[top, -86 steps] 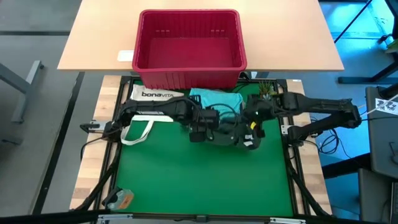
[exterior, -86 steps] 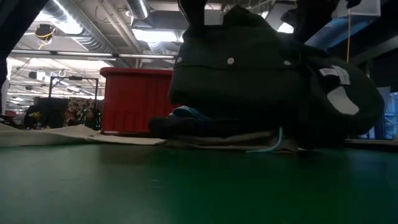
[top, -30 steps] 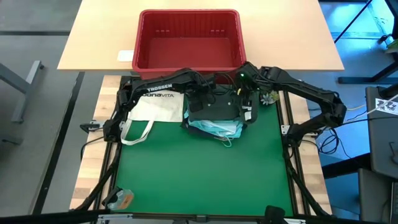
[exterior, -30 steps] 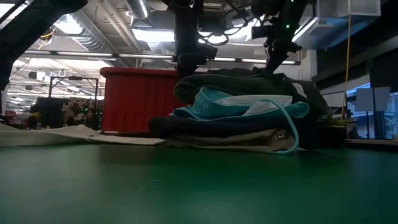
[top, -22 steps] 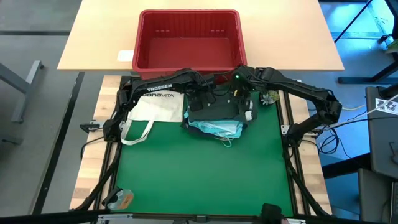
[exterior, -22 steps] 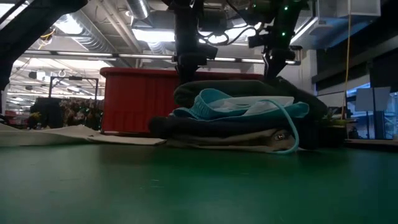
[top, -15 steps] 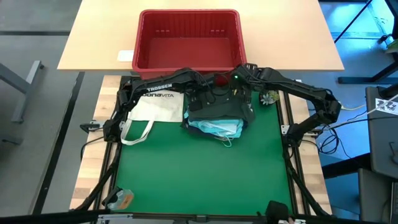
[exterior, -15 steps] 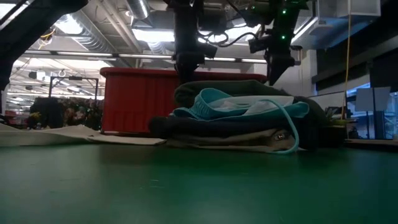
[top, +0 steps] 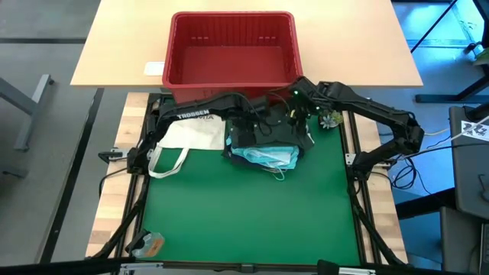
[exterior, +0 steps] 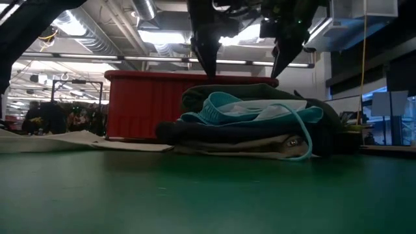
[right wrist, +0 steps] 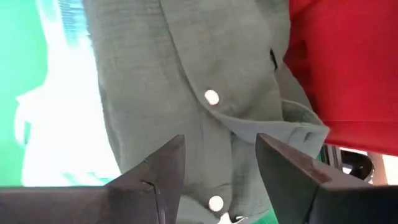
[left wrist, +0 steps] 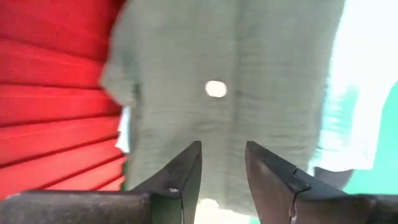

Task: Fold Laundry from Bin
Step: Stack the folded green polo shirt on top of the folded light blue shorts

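The laundry lies in one stack (top: 263, 147) on the green mat, in front of the red bin (top: 233, 53). In the low view the khaki-tan garment (exterior: 240, 148) is at the bottom, then the dark grey (exterior: 195, 134), the turquoise (exterior: 224, 110) and the dark green with white buttons (exterior: 247, 91) on top. My left gripper (exterior: 209, 68) is open just above the stack's left part, over the dark green garment (left wrist: 249, 93). My right gripper (exterior: 275, 68) is open just above its right part, over the same garment (right wrist: 174, 81). Neither touches the cloth.
The white bonaVITA tote bag (top: 191, 131) lies flat left of the stack. A small orange-and-grey object (top: 149, 244) lies at the mat's near left corner. The green mat (top: 252, 214) stretches bare toward the near edge. The bin's wall (exterior: 140, 104) stands close behind the stack.
Both grippers have gone up a little from the top of the dark green garment and now hang clear of it. The stack has stayed where it was.
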`<move>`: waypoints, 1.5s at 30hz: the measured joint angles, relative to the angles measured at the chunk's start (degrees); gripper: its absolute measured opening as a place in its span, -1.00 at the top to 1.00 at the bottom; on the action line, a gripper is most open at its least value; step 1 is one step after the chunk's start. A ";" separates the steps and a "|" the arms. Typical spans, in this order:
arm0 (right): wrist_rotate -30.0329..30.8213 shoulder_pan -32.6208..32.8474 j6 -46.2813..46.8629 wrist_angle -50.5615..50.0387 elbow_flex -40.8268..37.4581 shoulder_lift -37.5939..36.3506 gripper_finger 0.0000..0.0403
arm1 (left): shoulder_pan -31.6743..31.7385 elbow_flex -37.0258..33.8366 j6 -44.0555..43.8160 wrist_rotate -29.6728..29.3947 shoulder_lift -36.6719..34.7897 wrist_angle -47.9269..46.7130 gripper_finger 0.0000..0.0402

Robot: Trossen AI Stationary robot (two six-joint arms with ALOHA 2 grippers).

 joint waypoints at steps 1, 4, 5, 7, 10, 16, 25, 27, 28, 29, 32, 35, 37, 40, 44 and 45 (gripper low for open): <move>0.07 0.24 0.00 0.65 -0.77 0.00 0.03 | -0.65 -0.62 -0.05 0.00 0.00 0.23 0.42; 0.50 0.22 -0.04 3.76 -3.05 0.02 0.03 | -2.19 -2.34 0.45 -0.93 0.04 2.04 0.44; 0.51 0.22 -0.09 5.48 -3.52 0.02 0.03 | -2.57 -3.02 0.45 -1.95 0.04 2.91 0.45; 0.52 0.20 -0.26 9.58 -4.18 0.02 0.03 | -2.85 -4.18 0.39 -3.71 0.02 4.68 0.46; 0.63 0.20 -0.03 16.40 -4.48 0.02 0.03 | -2.83 -6.02 -0.38 -4.08 0.02 6.08 0.46; 5.24 0.15 0.15 20.94 -4.48 1.86 0.03 | -2.55 -9.83 -1.16 -5.07 0.04 8.11 0.46; 10.51 0.15 -0.04 12.38 -4.52 8.27 0.03 | -3.16 -14.22 -2.34 -5.10 0.04 8.55 0.46; 11.49 0.15 -0.07 10.71 -4.52 8.43 0.03 | -3.44 -14.74 -2.38 -5.09 0.04 8.52 0.46; 12.28 0.17 -0.08 10.32 -4.52 8.36 0.03 | -3.51 -14.97 -2.38 -5.09 0.04 8.55 0.46; 13.23 0.20 -0.10 9.81 -4.52 8.32 0.03 | -3.52 -15.18 -2.38 -5.09 0.04 8.54 0.46; 16.85 0.15 0.20 6.87 -4.52 8.28 0.03 | -3.62 -15.45 -2.54 -5.09 0.04 8.52 0.46; 19.08 0.15 0.92 4.37 -4.52 8.22 0.03 | -3.62 -15.45 -2.58 -5.09 0.04 8.50 0.46; 19.87 0.15 1.09 2.94 -4.52 8.22 0.03 | -3.62 -15.45 -2.58 -5.07 0.04 8.50 0.46; 23.14 0.15 1.14 0.51 -4.52 8.22 0.03 | -3.62 -15.45 -2.58 -5.04 0.04 8.42 0.46; 25.84 0.11 1.20 -1.42 -4.52 8.01 0.03 | -3.85 -15.45 -2.41 -4.84 0.04 8.28 0.46; 25.70 0.11 1.20 -1.64 -4.52 7.74 0.03 | -3.90 -15.39 -2.39 -4.82 -0.05 8.17 0.46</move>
